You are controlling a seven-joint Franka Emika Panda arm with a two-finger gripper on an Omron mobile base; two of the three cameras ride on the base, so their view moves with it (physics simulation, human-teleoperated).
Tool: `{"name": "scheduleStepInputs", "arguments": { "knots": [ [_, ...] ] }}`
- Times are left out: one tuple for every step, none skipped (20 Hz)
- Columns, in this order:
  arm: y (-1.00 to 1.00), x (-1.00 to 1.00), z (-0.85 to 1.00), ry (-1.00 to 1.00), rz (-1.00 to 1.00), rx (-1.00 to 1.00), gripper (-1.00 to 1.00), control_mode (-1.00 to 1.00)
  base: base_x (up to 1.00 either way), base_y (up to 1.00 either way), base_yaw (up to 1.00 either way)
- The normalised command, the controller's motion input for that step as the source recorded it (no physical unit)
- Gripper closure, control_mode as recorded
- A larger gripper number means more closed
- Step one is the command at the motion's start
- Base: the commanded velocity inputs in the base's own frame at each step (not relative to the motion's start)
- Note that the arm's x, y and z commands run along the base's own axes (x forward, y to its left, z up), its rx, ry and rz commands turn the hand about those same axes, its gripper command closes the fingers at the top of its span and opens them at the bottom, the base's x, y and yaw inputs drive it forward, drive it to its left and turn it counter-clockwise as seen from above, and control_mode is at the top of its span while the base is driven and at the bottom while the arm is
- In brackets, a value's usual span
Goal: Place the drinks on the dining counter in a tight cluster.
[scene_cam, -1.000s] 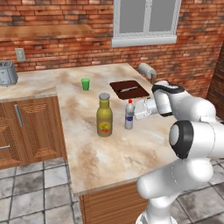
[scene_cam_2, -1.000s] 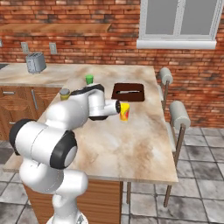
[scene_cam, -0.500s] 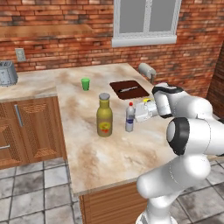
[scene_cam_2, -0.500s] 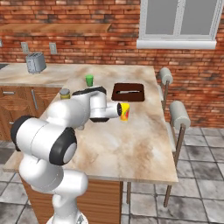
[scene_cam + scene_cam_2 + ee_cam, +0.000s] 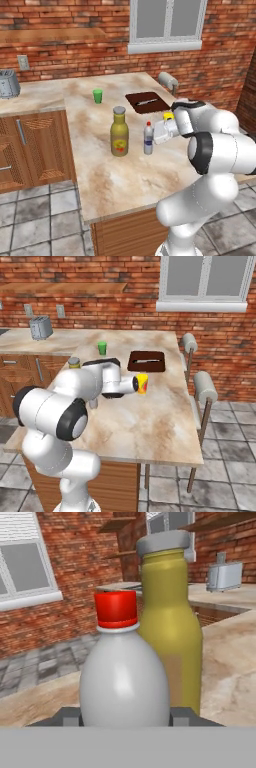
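The small clear bottle with red cap and blue label stands on the dining counter, just right of the big olive-yellow bottle. My gripper reaches in level from the right, closed on the small bottle. In the hand view the small bottle stands close between the fingertips, with the olive-yellow bottle right behind it. From the right base view my arm covers most of both; only the olive bottle's top and the small bottle's lower end peek out. The slim brown glass bottle is out of view.
A green cup and a dark cutting board with a knife lie farther back. A yellow-red cup stands beside my forearm. Two stools line the counter's right edge. A toaster sits on the side counter.
My hand has crept slightly down in the left base view, carrying the small bottle with it. Only the olive-yellow bottle stands where it was.
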Motion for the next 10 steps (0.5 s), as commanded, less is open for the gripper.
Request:
{"name": "scheduleStepInputs", "arguments": {
  "knots": [
    [0.00, 0.08, -0.34, -0.07, 0.00, -0.01, 1.00, -1.00, 0.00, 0.00, 0.00],
    [0.01, 0.12, -0.37, -0.09, 0.00, 0.00, 1.00, -1.00, 0.00, 0.00, 0.00],
    [0.09, 0.19, -0.31, -0.10, 0.00, 0.00, 1.00, -1.00, 0.00, 0.00, 0.00],
    [0.16, 0.29, -0.19, -0.15, 0.00, 0.00, 1.00, -1.00, 0.00, 0.00, 0.00],
    [0.17, 0.36, -0.11, -0.12, 0.00, 0.00, 1.00, -1.00, 0.00, 0.00, 0.00],
    [0.16, 0.44, -0.06, -0.12, 0.00, 0.00, 1.00, -1.00, 0.00, 0.00, 0.00],
    [0.14, 0.51, -0.03, -0.08, 0.00, 0.00, 1.00, -1.00, 0.00, 0.00, 0.00],
    [0.21, 0.50, -0.03, -0.07, 0.00, 0.00, 1.00, -1.00, 0.00, 0.00, 0.00],
    [0.21, 0.53, 0.00, -0.05, 0.00, 0.00, 1.00, -1.00, 0.00, 0.00, 0.00],
    [0.16, 0.55, 0.00, -0.03, 0.00, 0.00, 1.00, -1.00, 0.00, 0.00, 0.00]
  ]
}}
